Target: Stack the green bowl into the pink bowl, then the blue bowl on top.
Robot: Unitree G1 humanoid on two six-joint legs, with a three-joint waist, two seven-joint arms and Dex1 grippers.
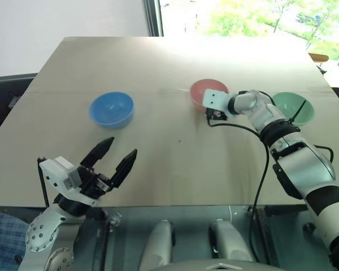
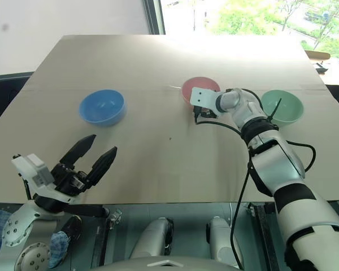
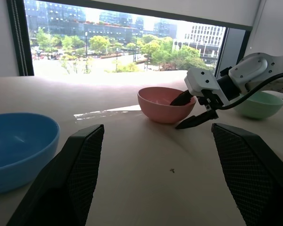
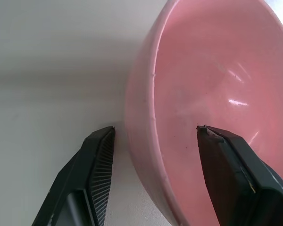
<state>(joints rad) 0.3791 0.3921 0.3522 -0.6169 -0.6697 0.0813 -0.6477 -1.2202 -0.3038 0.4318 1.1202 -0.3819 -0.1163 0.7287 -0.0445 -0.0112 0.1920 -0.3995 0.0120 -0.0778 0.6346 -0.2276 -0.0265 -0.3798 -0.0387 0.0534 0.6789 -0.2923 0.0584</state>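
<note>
Key relation: our right gripper straddled the near rim of the pink bowl, one finger inside the bowl and one outside against the wall.
Right jaws: apart, with the rim between them; we could not tell whether they were pressing on it yet, so we counted no grip.
Pink bowl: on the table, mid-far, between the other two bowls.
Green bowl: just right of the pink one, close beside our right forearm, standing upright and empty.
Blue bowl: well off to the left, nearer our left arm than our right.
Right arm pose: stretched forward across the table, wrist bent leftward, fingers angled down onto the rim.
Left gripper: held near the table's front edge, fingers spread wide, empty, pointing up toward the blue bowl but well short of it.
Our reading: the right arm was set to take the pink bowl, perhaps to shift it, though the green bowl is what must go in first.
</note>
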